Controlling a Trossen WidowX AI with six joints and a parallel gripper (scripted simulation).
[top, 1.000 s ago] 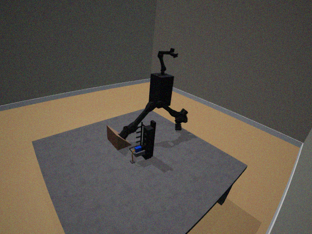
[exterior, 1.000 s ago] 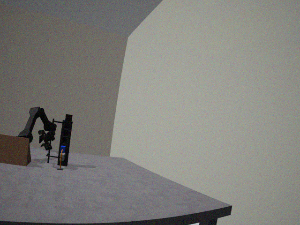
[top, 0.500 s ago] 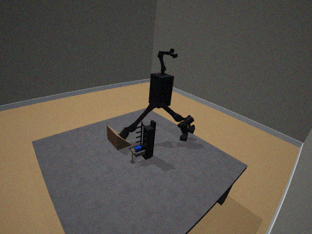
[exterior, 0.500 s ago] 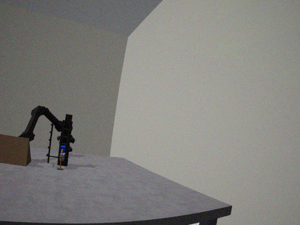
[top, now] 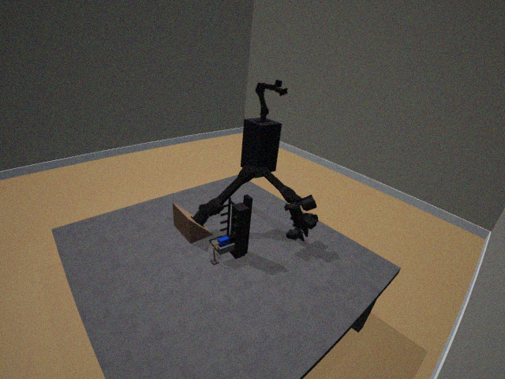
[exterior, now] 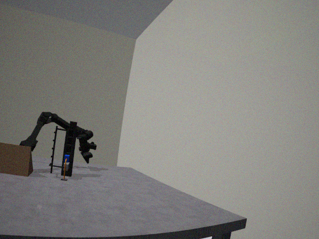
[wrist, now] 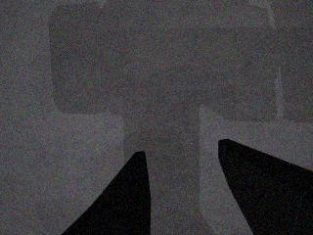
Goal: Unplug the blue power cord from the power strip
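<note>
A black robot arm's hand (top: 302,233) is hovering partly open and gripping nothing, well apart from the small blue plug (top: 222,239), which is sitting in the tall black upright power strip (top: 241,226) mid-worktop. Approaching from this far side, the hand is risking striking the strip and tipping it.

We see our gripper (top: 301,234) hanging low over the desk (top: 171,309), well apart from the dark upright power strip (top: 241,226), with bare grey desk between them. Its fingers stand partly apart with nothing between them; below them we see only desk and the gripper's own shadow. The blue plug (top: 222,239) sits low on the strip's side that faces away from the gripper, so the strip itself blocks a straight reach. A brown wedge-shaped block (top: 188,224) crowds that side, and a thin orange post (exterior: 65,170) stands just beside the plug. A dark ladder-like rack (exterior: 53,150) stands near the strip.
</note>
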